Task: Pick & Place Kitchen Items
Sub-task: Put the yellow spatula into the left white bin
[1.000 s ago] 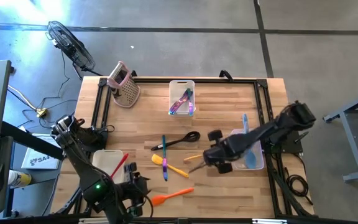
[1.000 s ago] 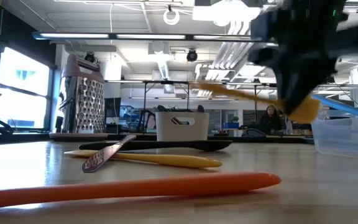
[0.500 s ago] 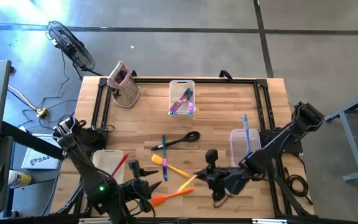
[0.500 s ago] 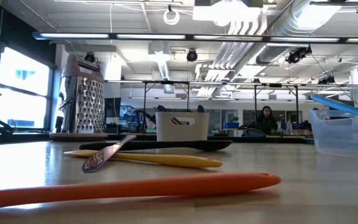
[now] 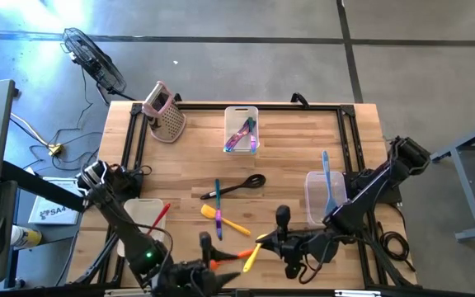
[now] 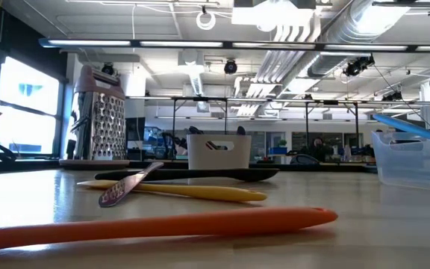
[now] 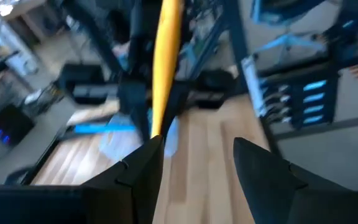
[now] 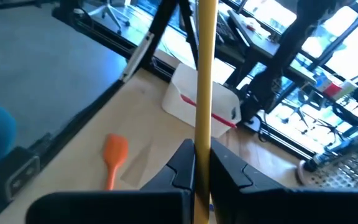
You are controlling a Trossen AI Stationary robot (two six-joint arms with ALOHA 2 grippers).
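My right gripper (image 5: 264, 244) hangs over the table's near middle, shut on a yellow-orange utensil (image 5: 250, 254). My left gripper (image 5: 225, 271) is at the near edge just left of it. It is open with nothing between its fingers (image 7: 194, 140) and faces the held utensil (image 7: 165, 56). An orange spatula (image 5: 221, 262) lies flat on the table below them. A yellow spatula (image 5: 223, 219), a blue utensil (image 5: 218, 202) and a black spoon (image 5: 239, 186) lie flat in mid-table. My right gripper pinches the yellow-orange utensil's slim handle (image 8: 202, 134) between its two fingers. The fingers come nearly level from the table's right, and the handle stands up crosswise to them. The utensil is lifted clear of the table, above the orange spatula (image 8: 114, 155).
A clear bin (image 5: 324, 202) with a blue spatula (image 5: 326, 173) stands at the right. A white bin (image 5: 141, 216) with a red utensil (image 5: 160, 216) stands at the left. A clear bin (image 5: 242, 124) of utensils sits far centre, and a pink grater (image 5: 165, 111) far left.
My right gripper has carried the yellow-orange utensil from beside the right bin toward the near edge and the left, tipping from pointing down to nearly level; it has left the low view. My left gripper has moved right along the near edge and tipped up toward level.
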